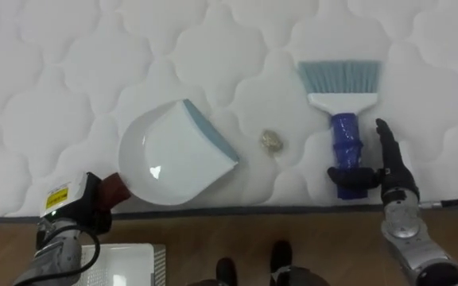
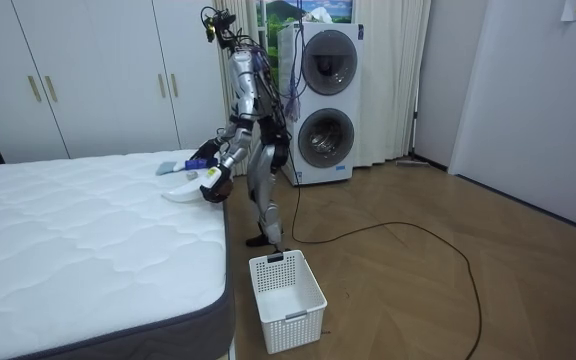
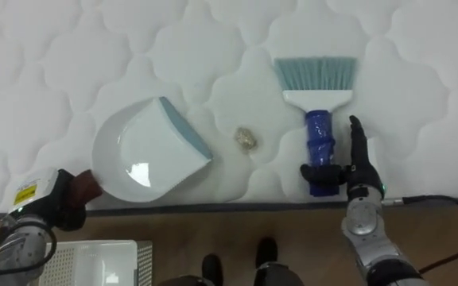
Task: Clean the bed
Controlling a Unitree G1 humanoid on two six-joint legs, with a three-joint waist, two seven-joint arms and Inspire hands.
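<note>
A white dustpan (image 1: 173,159) lies on the quilted white mattress (image 1: 54,71) near its front edge, mouth turned right. My left hand (image 1: 71,205) is curled round its brown handle (image 1: 111,189). A small crumpled scrap (image 1: 272,142) sits just right of the pan's lip. Further right lies a brush (image 1: 345,135) with a blue handle and pale blue bristles pointing away from me. My right hand (image 1: 390,171) rests beside the handle's right, fingers straight, with the thumb across the handle's near end.
The mattress edge (image 1: 237,210) runs along the bottom, with wooden floor below. A white slatted basket (image 2: 286,287) stands on the floor at my left by the bed. In the room view I stand bent over the bed's side, washing machines (image 2: 326,100) behind me.
</note>
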